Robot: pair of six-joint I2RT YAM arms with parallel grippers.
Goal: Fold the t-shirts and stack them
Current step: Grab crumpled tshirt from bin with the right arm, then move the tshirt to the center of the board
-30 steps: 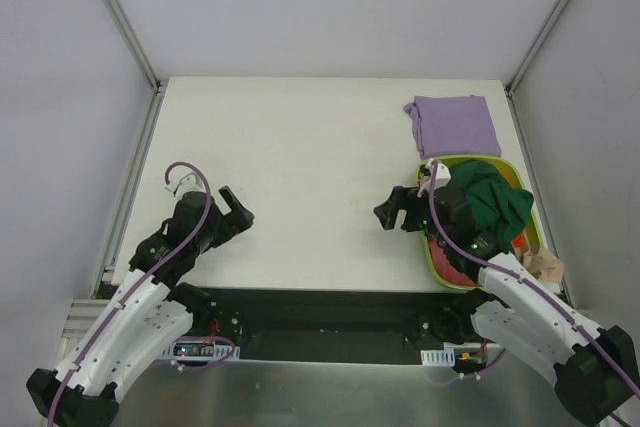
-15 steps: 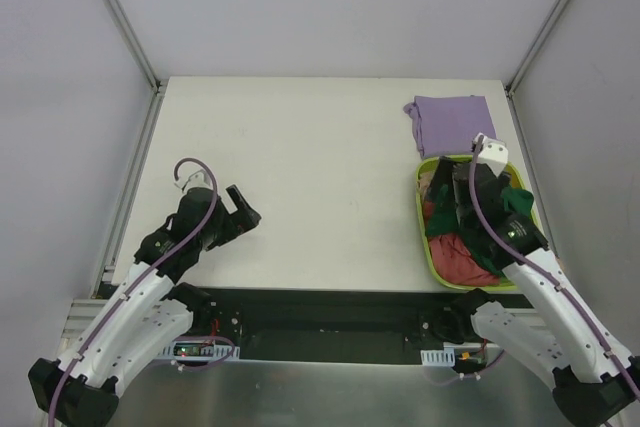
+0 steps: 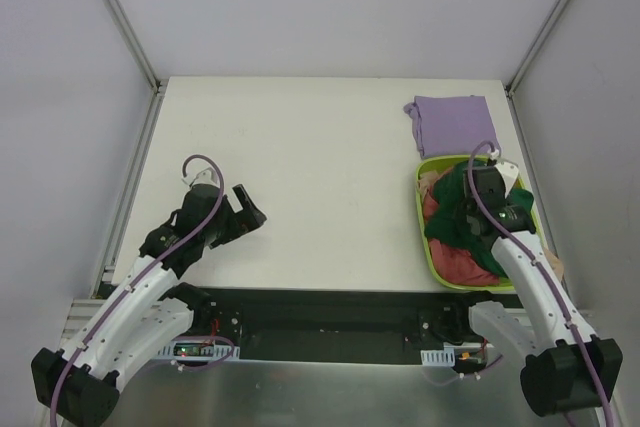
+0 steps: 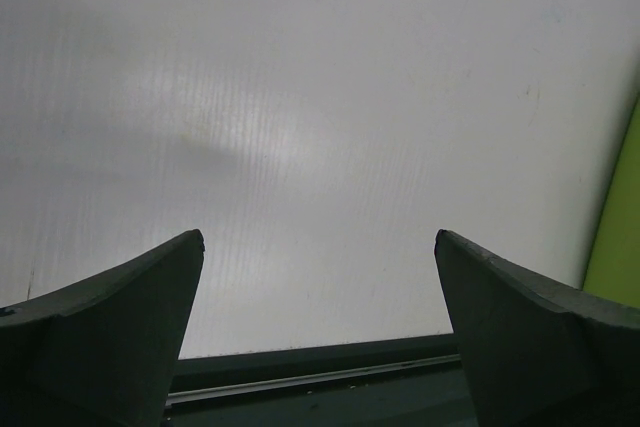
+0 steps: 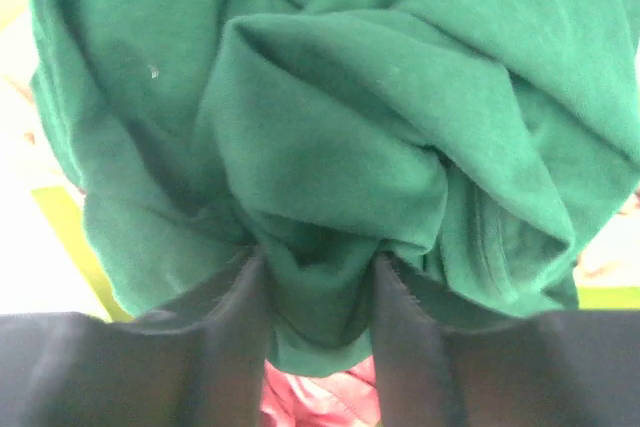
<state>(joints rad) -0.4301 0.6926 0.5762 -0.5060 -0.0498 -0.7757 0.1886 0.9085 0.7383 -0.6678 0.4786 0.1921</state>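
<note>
The dark green t-shirt [image 3: 455, 215] lies bunched in the lime-green basket [image 3: 424, 243]. My right gripper [image 3: 470, 205] reaches down into it, and in the right wrist view its jaws [image 5: 315, 265] are closing on a gathered fold of the green t-shirt [image 5: 330, 97]. A pinkish-red t-shirt [image 3: 464, 263] lies under the green one and shows below the fold [image 5: 315, 399]. The lilac-purple t-shirt [image 3: 452, 124] lies folded flat on the table beyond the basket. My left gripper [image 3: 251, 206] hovers open over bare table at the left, nothing between its fingers [image 4: 318, 237].
The basket stands at the table's right side, near the front edge; its rim shows at the right of the left wrist view [image 4: 620, 217]. A dark gap and metal rail [image 3: 330, 307] run along the near table edge. Frame posts stand at the back corners.
My right arm swung from the table left of the basket over into the basket, and its jaws began closing on the dark green t-shirt. The left gripper drifted slightly right, still open.
</note>
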